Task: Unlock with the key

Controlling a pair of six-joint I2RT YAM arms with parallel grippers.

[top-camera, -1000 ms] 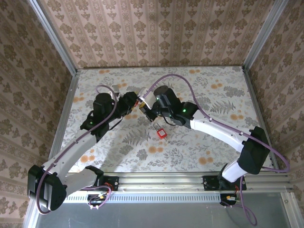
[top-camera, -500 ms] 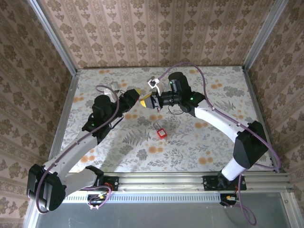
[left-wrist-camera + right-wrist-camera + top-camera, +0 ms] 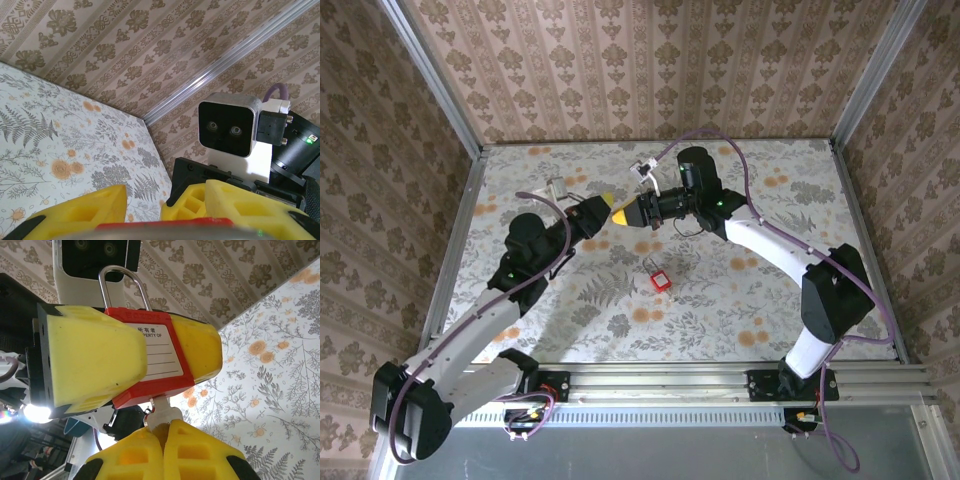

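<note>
Left gripper clamps the red padlock, right gripper pinches the key into it. Shackle looks shut, turning's left

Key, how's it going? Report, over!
Left gripper holds red padlock. Right gripper shut on key, key meeting padlock's underside. Second padlock on table, out of the way.

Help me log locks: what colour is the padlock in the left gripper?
Red padlock, white label; right wrist view shows it best.
</note>
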